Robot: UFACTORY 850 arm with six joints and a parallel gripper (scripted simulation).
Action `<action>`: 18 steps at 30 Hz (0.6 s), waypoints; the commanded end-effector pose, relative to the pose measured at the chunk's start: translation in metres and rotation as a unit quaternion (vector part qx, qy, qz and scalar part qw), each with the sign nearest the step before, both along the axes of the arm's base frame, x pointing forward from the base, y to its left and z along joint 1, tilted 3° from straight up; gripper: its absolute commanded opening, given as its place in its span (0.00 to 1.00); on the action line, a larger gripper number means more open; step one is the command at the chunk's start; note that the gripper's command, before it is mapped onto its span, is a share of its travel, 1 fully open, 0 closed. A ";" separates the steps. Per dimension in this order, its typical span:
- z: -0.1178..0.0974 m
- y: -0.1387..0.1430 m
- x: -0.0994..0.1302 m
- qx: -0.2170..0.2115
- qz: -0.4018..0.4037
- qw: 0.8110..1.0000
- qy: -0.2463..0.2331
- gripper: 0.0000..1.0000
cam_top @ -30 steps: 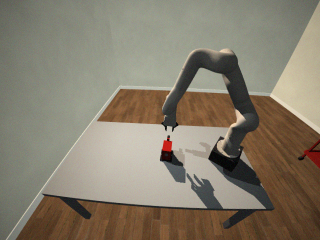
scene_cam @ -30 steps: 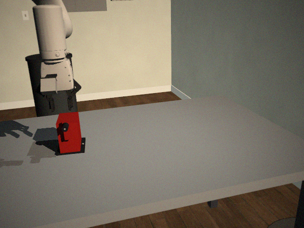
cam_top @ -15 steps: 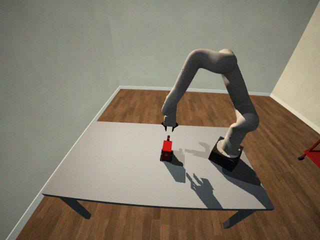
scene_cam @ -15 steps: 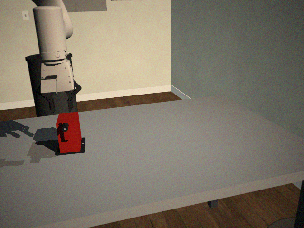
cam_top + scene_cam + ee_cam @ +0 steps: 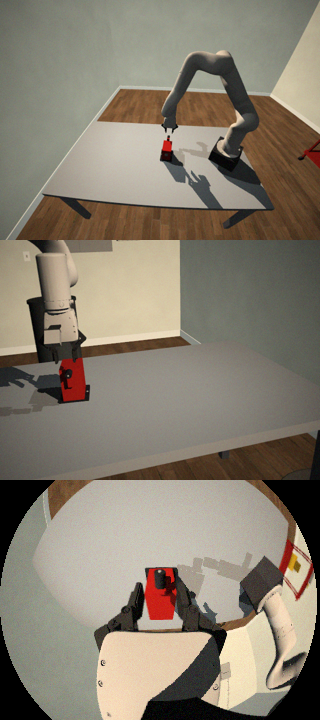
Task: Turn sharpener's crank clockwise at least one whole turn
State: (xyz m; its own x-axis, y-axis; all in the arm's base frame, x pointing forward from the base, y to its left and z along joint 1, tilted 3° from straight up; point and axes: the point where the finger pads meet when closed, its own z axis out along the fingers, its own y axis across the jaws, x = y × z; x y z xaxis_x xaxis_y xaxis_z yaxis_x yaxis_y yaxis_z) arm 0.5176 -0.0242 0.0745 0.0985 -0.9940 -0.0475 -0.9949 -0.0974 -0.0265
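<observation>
The red pencil sharpener [image 5: 166, 151] stands on a dark base plate near the middle of the grey table. It also shows in the exterior view [image 5: 73, 380] and in the wrist view [image 5: 162, 596]. Its dark crank knob [image 5: 168, 137] sticks up at the top of the end facing away from the top camera; it also shows in the wrist view [image 5: 160, 579]. My gripper [image 5: 169, 130] points straight down, a little above the knob, with nothing between its fingers. In the exterior view the gripper [image 5: 64, 359] has its fingertips level with the sharpener's top. In the wrist view the open gripper [image 5: 160, 592] straddles the sharpener from above.
The arm's black base [image 5: 225, 156] sits on the table to the right of the sharpener. A red stand [image 5: 311, 152] is on the floor at the far right. A dark cylinder [image 5: 36, 327] stands behind the gripper in the exterior view.
</observation>
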 end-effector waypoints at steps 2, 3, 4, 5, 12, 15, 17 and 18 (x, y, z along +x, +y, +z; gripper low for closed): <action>-0.009 0.000 0.001 0.000 0.000 1.000 -0.001 0.54; -0.010 0.000 0.001 0.000 0.000 1.000 -0.001 0.54; -0.012 0.000 0.001 0.000 0.000 1.000 -0.001 0.54; -0.013 0.001 0.001 0.000 0.000 1.000 -0.001 0.54; -0.020 0.001 0.001 0.000 0.000 1.000 -0.001 0.54; -0.023 0.001 0.001 0.000 0.000 1.000 -0.001 0.54; -0.025 0.001 0.001 0.000 0.000 1.000 -0.001 0.54; -0.025 0.001 0.001 0.000 0.000 1.000 -0.001 0.54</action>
